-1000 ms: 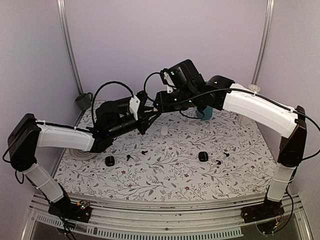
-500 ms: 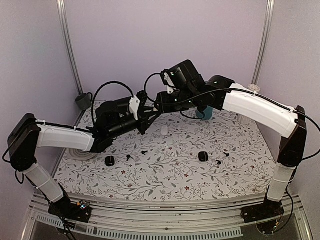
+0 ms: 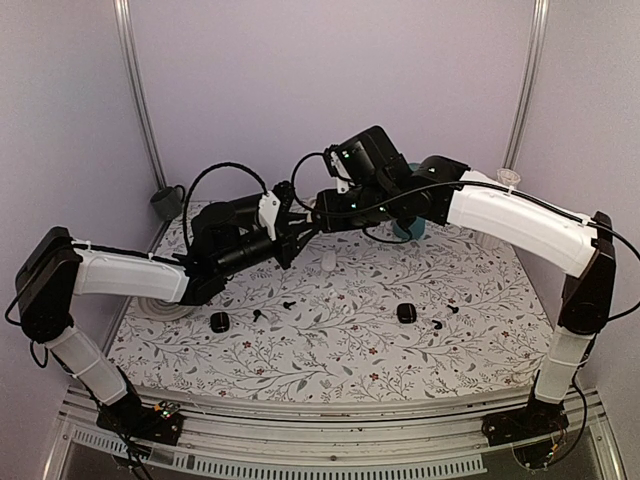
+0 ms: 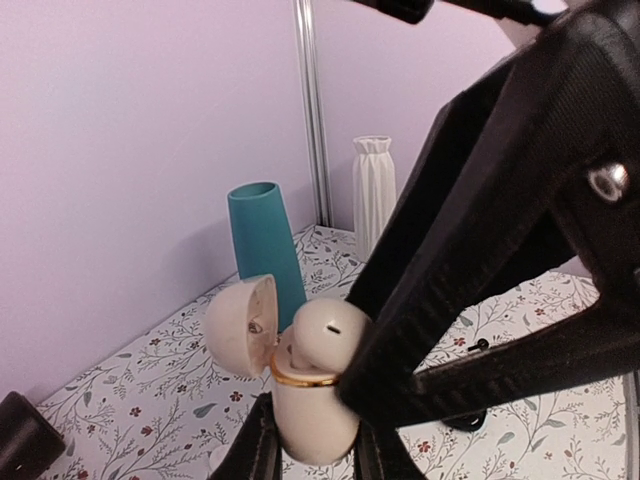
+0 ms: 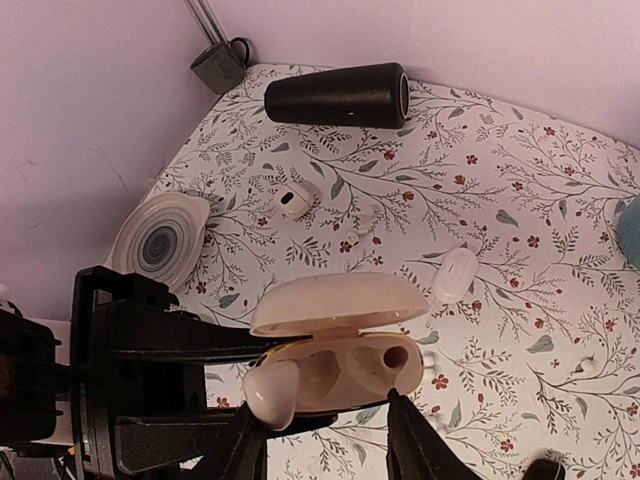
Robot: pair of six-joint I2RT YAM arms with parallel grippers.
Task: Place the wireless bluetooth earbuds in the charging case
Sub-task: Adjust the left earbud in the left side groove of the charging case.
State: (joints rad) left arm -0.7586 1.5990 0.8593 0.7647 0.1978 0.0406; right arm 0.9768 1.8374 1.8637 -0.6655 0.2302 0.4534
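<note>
While the left gripper is clamped shut on the lower half of the cream charging case, holding it upright above the flowered table, the right gripper meets it from the opposite side. Its jaws stand apart, one finger at each end of the case's open mouth, and nothing is pinched between them. The lid is hinged back. A white earbud sits in one socket with its head proud of the gold rim, touching the nearer right finger; the other socket is bare.

On the table below, well apart from the held case, lie a closed white case, a second white case and small loose white earbuds between them. A black cylinder lies on its side near a dark mug, and a striped plate sits at the table's edge. Nearer the arm bases rest two black cases, each with tiny black earbuds close by. A teal cup and a white ribbed vase stand by the back wall — both upright
</note>
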